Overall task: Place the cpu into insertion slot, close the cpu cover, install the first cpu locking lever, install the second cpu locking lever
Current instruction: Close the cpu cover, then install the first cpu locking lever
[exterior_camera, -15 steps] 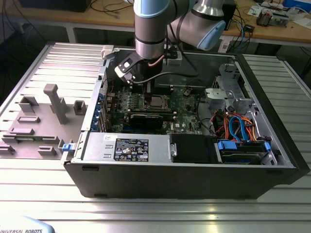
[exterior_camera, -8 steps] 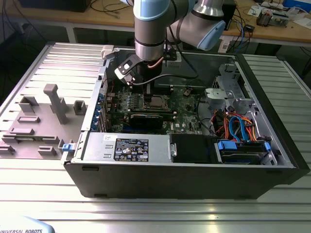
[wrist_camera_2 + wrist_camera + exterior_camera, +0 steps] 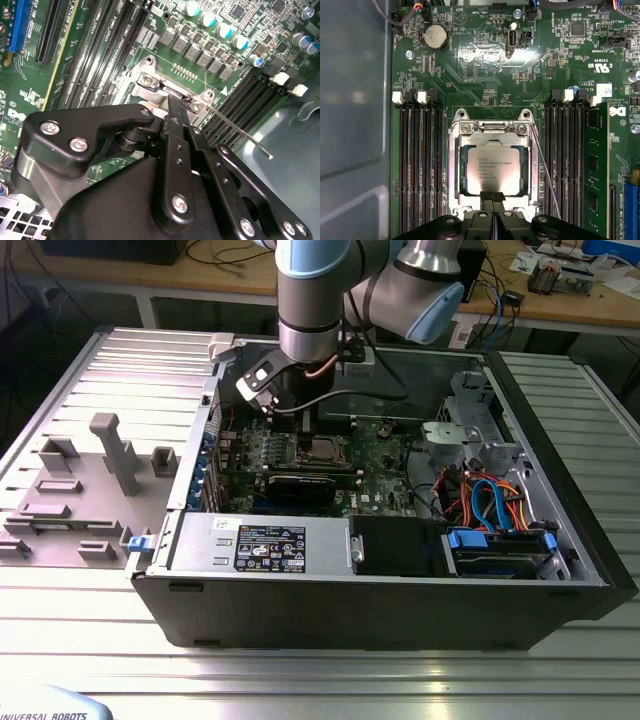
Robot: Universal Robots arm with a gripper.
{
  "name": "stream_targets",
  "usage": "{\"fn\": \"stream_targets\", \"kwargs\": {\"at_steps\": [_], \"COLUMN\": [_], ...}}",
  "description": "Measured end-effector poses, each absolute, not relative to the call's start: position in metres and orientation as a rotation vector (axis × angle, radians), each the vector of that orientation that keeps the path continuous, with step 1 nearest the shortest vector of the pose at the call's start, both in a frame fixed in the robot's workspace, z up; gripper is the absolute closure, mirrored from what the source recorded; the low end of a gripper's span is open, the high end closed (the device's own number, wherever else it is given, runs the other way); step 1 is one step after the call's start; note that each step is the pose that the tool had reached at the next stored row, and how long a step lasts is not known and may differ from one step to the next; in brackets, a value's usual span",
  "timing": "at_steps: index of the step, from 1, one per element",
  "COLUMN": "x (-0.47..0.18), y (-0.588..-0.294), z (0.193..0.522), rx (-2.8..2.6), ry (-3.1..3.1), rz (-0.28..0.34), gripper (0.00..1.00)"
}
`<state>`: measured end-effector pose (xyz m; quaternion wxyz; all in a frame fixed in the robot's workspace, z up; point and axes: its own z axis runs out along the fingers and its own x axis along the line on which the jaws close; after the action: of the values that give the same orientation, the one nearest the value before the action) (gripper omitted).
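The cpu (image 3: pixel 492 170) sits in the insertion slot (image 3: pixel 453 150), with the cpu cover (image 3: pixel 492 137) shut over its edges. The gripper (image 3: pixel 493 196), fingers pressed together and pinching nothing, meets the cover's edge, likely to press it flat. One locking lever (image 3: pixel 240 132) stands unlatched.

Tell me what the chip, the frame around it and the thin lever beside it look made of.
The chip looks topped with dull grey metal, matte with faint print. The frame seems shiny stamped sheet metal, catching bright glints. The lever looks like bare silvery wire, probably steel.
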<state>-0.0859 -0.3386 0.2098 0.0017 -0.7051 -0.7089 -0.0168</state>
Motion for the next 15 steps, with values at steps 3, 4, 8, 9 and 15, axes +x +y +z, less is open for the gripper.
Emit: {"fn": "stream_targets", "kwargs": {"at_steps": [3, 4, 8, 9, 15], "x": [-0.079, -0.075, -0.071, -0.071, -0.071], "y": [-0.339, -0.339, -0.339, -0.339, -0.339], "z": [0.210, 0.210, 0.210, 0.210, 0.210], "rx": [-2.213, -2.213, -2.213, -2.213, -2.213], "ry": [-2.224, -2.225, -2.225, -2.224, -2.225], "rz": [-0.053, -0.053, -0.053, -0.053, -0.053], "gripper": [0.89, 0.89, 0.89, 0.89, 0.89]}}
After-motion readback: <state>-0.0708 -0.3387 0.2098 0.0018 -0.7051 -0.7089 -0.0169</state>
